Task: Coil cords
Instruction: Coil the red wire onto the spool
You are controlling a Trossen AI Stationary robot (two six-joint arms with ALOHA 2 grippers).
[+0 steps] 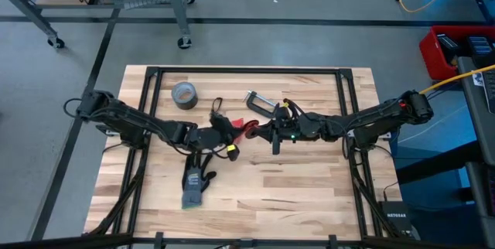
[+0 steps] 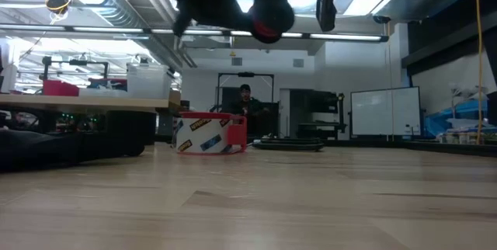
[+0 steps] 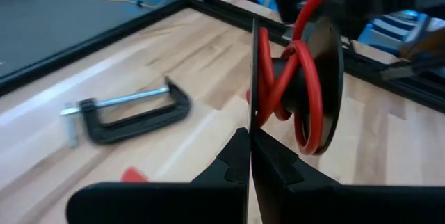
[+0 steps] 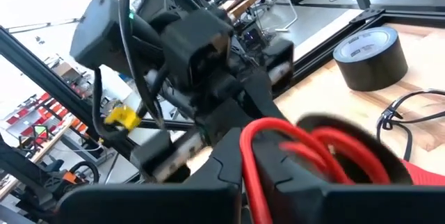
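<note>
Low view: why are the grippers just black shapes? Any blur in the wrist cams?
Low view: ceiling lights behind them backlight the arms, so the red cord shows only as a dark lump with a red edge. Left wrist view: the C-clamp is soft and the near fingers are black. Right wrist view: the near cord loops are smeared and the duct-tape roll stays readable.

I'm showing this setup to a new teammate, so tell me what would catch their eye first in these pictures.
The red cord, looped in bright coils, is held up between the left gripper and the right gripper over the middle of the wooden table. Next, the grey duct-tape roll and the C-clamp lie on the far part of the table, behind the arms.
</note>
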